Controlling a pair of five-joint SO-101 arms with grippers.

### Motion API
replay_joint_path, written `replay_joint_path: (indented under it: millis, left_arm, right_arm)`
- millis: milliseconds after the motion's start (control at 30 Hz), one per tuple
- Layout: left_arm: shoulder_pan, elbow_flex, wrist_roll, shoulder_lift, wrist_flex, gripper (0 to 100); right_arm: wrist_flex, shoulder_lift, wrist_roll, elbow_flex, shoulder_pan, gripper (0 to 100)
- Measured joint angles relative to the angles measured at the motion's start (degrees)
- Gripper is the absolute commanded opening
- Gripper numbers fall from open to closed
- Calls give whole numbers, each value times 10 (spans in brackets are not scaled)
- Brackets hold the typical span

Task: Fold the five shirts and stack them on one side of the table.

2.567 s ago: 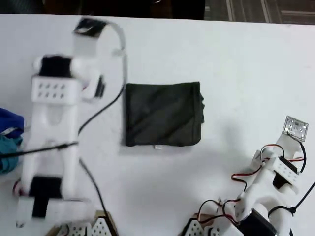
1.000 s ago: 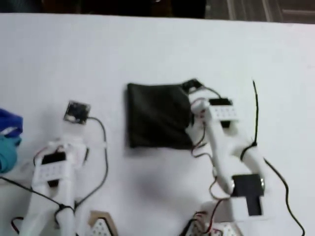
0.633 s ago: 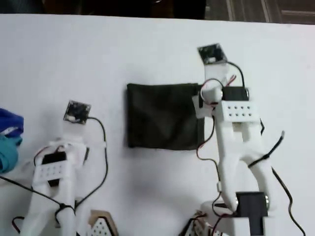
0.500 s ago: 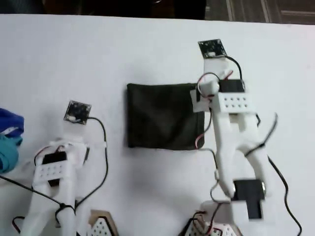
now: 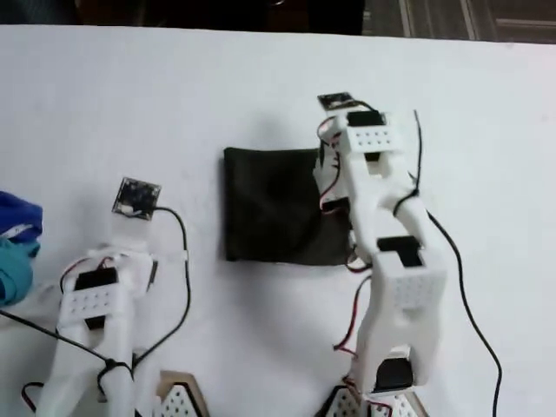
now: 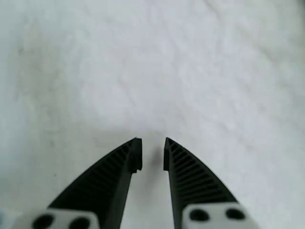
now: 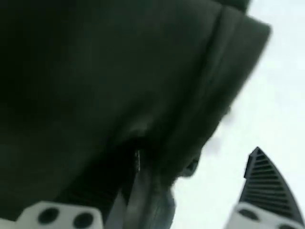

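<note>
White table (image 5: 261, 78), dark floor past its far edge.

High view: dark shirt (image 5: 269, 208) lies folded to a neat rectangle at mid-table. Right arm (image 5: 391, 261) is stretched out along the shirt's right edge, its wrist over the far right corner. Left arm (image 5: 91, 304) sits drawn back near its base, well apart from the shirt. Blue cloth (image 5: 17, 217) and teal cloth (image 5: 13, 265) lie bunched at the table's left edge.

Change: 2.6 s ago the left arm was the one reaching out beside the shirt and the right arm was parked. They have since swapped roles, and over the last second the right arm has worked forward along the right edge. The shirt has not shifted. Judgement: folding of this shirt looks finished, and the right arm is setting up a grasp to carry it to the stack side.

Left wrist view: left gripper (image 6: 152, 153) points at bare table, tips all but together, nothing between them.

Right wrist view: right gripper (image 7: 195, 157) stands spread wide. One finger is against the shirt's folded edge (image 7: 205, 109), half hidden by cloth; the other is out over the table. Not yet clamped.

Writing: none legible. A small pale tag showed earlier at the shirt's edge, too blurred to read.
</note>
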Motion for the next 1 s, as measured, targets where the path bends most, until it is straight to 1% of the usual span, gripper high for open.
replay_joint_path:
  millis: [133, 167, 200, 233, 300, 333, 400, 467, 633, 700, 800, 900, 1000]
  left_arm:
    - [1, 0, 0, 0, 0, 102]
    - [0, 0, 0, 0, 0, 102]
    - [0, 0, 0, 0, 0, 102]
    - [1, 0, 0, 0, 0, 102]
    - [2, 0, 0, 0, 0, 102]
    - [2, 0, 0, 0, 0, 102]
    - [0, 0, 0, 0, 0, 102]
    - [0, 0, 0, 0, 0, 102]
    - [0, 0, 0, 0, 0, 102]
    - [0, 0, 0, 0, 0, 102]
    - [1, 0, 0, 0, 0, 102]
    - [0, 0, 0, 0, 0, 102]
    - [1, 0, 0, 0, 0, 102]
  right_arm:
    - [25, 73, 0, -72, -8, 329]
    - [36, 89, 0, -95, -9, 320]
    - [49, 105, 0, -119, -9, 289]
    - [64, 121, 0, -141, -9, 231]
    - [96, 152, 0, -190, -9, 67]
    - [113, 168, 3, -215, -9, 0]
    - [139, 198, 15, -261, -9, 60]
    - [155, 221, 26, -290, -6, 19]
    - [159, 240, 37, -329, 27, 18]
    - [159, 243, 56, -350, 51, 19]
    - [157, 246, 113, -395, 104, 19]
    - [157, 249, 170, -450, 178, 19]
    - [154, 256, 207, -511, 244, 19]
